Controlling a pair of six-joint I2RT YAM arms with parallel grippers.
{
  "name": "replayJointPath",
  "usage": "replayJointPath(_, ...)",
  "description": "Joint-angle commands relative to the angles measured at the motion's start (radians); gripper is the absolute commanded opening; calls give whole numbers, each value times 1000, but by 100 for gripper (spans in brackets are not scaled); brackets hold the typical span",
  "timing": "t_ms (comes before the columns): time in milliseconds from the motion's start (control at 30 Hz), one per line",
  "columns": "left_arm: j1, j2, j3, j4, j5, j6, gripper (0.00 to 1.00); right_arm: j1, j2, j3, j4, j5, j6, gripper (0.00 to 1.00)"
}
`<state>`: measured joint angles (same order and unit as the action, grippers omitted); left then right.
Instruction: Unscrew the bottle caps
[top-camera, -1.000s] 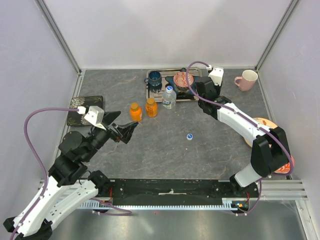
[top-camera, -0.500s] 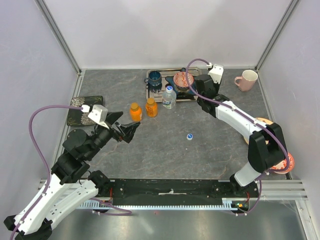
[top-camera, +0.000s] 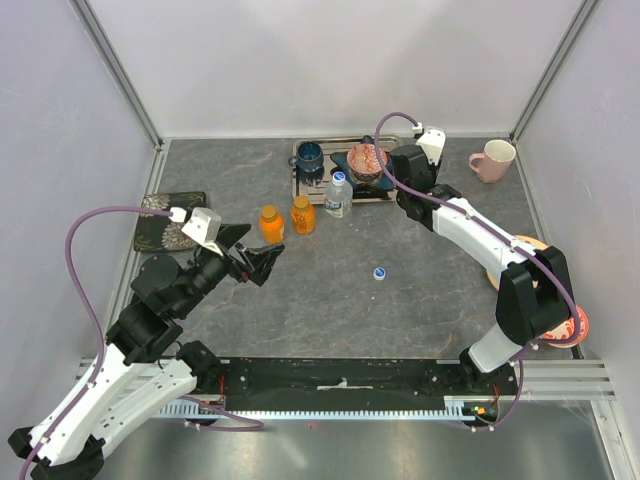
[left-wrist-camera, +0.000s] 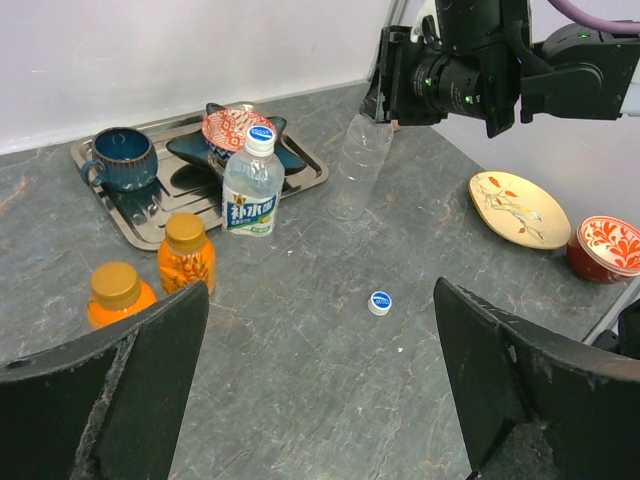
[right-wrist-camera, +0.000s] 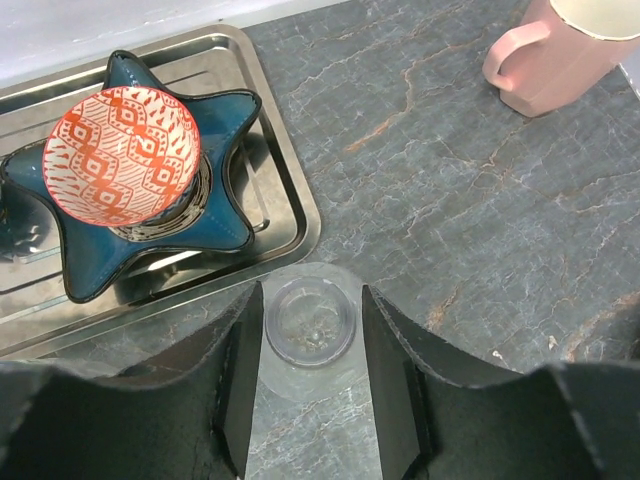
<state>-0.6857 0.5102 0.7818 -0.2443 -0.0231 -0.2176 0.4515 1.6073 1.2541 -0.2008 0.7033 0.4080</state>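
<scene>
My right gripper (right-wrist-camera: 308, 335) is partly open around the top of an uncapped clear bottle (right-wrist-camera: 310, 322) that stands upright just in front of the tray; the left wrist view shows this bottle (left-wrist-camera: 358, 165) under the gripper (left-wrist-camera: 385, 105). A loose blue cap (top-camera: 380, 272) lies mid-table. A labelled water bottle (top-camera: 338, 195) with a blue cap and two capped orange bottles (top-camera: 269, 223) (top-camera: 303, 214) stand left of it. My left gripper (top-camera: 265, 262) is open and empty, above the table, below the orange bottles.
A metal tray (top-camera: 300, 185) at the back holds a blue mug (top-camera: 309, 157) and a star dish with a patterned bowl (top-camera: 366, 160). A pink mug (top-camera: 493, 159) stands back right. A plate (top-camera: 520, 250) and red bowl (left-wrist-camera: 608, 245) sit right, a dark mat (top-camera: 165, 220) left.
My left gripper has edged a little to the right. My right gripper has shifted slightly toward the back with the clear bottle between its fingers.
</scene>
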Motion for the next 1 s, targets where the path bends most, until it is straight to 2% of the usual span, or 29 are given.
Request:
replayJointPath(0,2,5,11,51,15,-34,99,-1,-12,47,-25,-18,9,52)
replayJointPath(167,0,13,17,51,17,-34,100,-1,-14,53,-40,-16,6,61)
replayJointPath(500,2,21,24,54,40,-34,100,-1,-18,73,-68,-39,14,68)
replayJointPath(600,2,21,25,51,38,-29,100,3,-52,91,-116,-61,29,70)
replayJointPath(767,2,17,27,24,25,-16,100,41,-246,67,-146,-108,35,70)
replayJointPath(867,0,8,10,16,-6,-9,99,96,-323,42,-121,-204,-14,70)
replayJointPath(967,2,2,-26,20,-32,-19,100,136,-327,1,-13,-437,-89,70)
